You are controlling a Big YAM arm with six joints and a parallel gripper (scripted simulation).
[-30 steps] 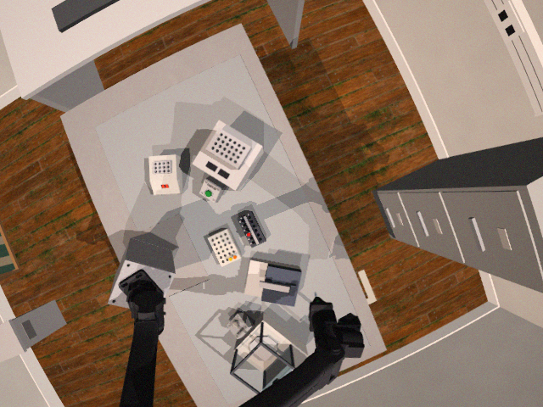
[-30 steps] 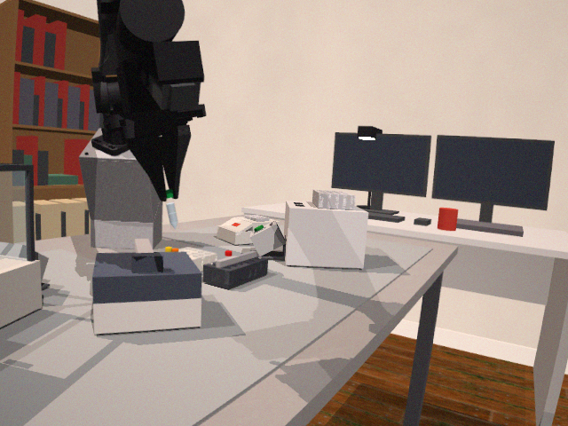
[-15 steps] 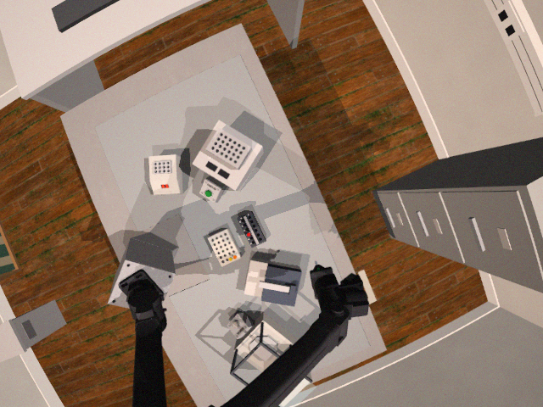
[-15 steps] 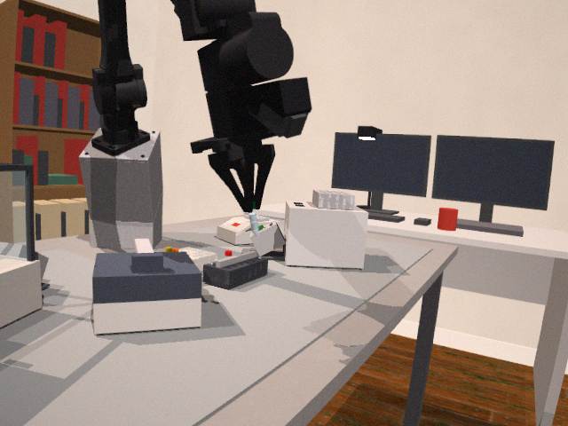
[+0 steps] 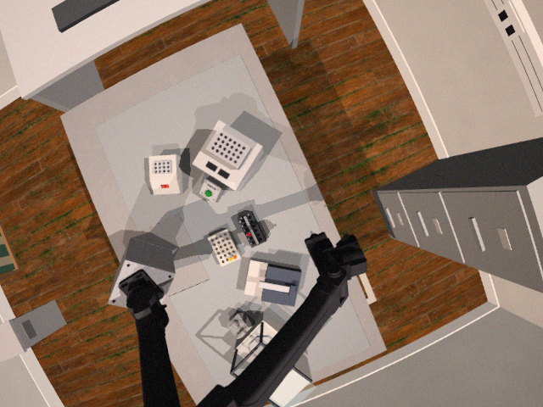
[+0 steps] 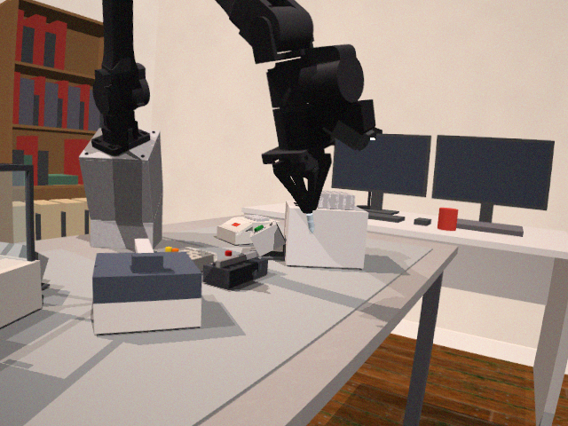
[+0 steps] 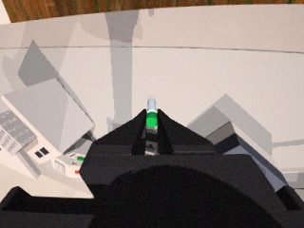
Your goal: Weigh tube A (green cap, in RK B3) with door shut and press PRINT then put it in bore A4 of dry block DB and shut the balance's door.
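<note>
Balance [image 5: 290, 387] [image 6: 18, 288]: partly behind arm, top view | cut by left edge, exterior

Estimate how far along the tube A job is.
Done: tube A is out of the rack. In hand: the gripper holds it aloft. Left: seating in A4, release. Unclear: weighing, door; the balance is partly hidden.

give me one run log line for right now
gripper: shut on tube A | tube: aloft, out of the rack | next: likely carry to bore A4
</note>
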